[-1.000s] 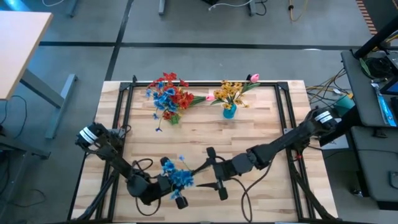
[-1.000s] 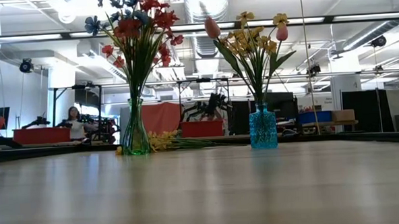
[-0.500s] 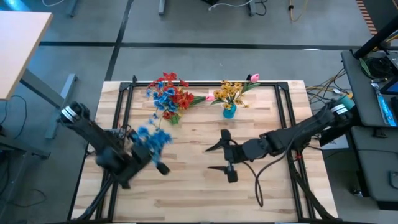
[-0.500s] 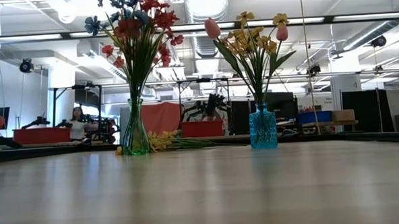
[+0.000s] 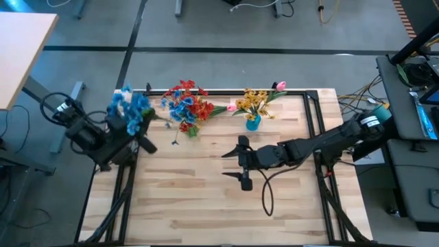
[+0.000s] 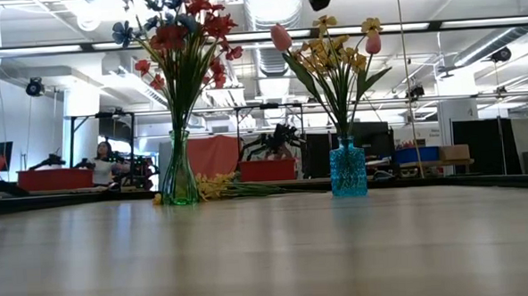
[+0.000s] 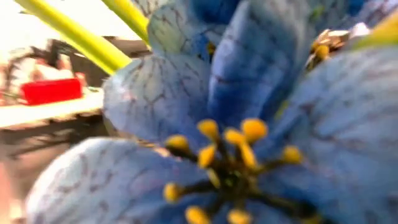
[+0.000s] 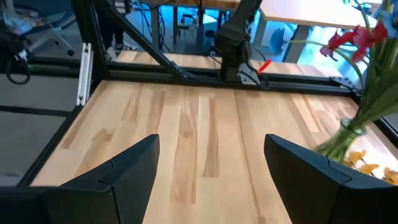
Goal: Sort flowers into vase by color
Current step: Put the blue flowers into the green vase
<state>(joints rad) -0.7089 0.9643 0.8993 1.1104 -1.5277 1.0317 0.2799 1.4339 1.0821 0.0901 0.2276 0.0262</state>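
We see a pale wooden counter (image 5: 206, 199) framed by black rails, with grey floor around it and a wide workshop hall behind it in the low view, where a person (image 6: 102, 161) sits far off near red benches.

Toward the far edge stand two vases, well apart. The clear green-tinted vase (image 6: 178, 170) holds a tall bunch of red and blue flowers (image 6: 180, 31), which from above reads as a red and blue cluster (image 5: 186, 104). The smaller blue vase (image 6: 348, 169) holds yellow blooms and two pink buds (image 6: 331, 47). Between the two vases a yellow spray (image 6: 219, 186) lies flat on the counter, near the green-tinted vase.

The left gripper (image 5: 137, 134) is over the counter's far left corner, its jaws shut on the stem of a blue spray (image 5: 129, 108), whose blooms stand over the rail just beside the red and blue bunch. In the left wrist view blue petals with yellow stamens (image 7: 249, 124) fill nearly everything.

The right gripper (image 5: 240, 162) hangs over the counter's middle, near the blue vase, its jaws spread wide and holding nothing, bare wood between its fingers (image 8: 124, 168).
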